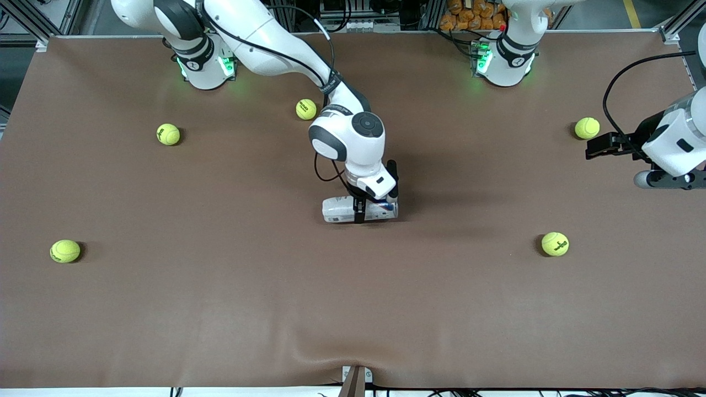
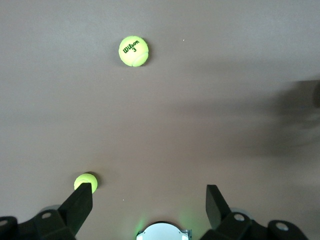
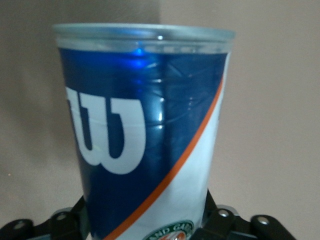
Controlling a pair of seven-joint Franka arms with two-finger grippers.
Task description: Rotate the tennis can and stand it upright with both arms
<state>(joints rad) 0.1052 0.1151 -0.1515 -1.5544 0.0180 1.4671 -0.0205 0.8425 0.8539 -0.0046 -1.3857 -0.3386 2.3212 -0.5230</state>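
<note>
At the centre of the front frame the can (image 1: 359, 210) lies on its side on the table (image 1: 220, 309), the right gripper (image 1: 359, 212) clamped around its middle. The left gripper (image 1: 598, 147), at the frame's right edge, waits with fingers (image 2: 80, 200) apart near a ball (image 1: 587, 128).

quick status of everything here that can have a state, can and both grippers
tennis can: lying on its side on the table, clamped near mid-length
right gripper: down at the can, shut on it
left gripper: open, holding nothing, over the table toward the left arm's end; that arm waits
</note>
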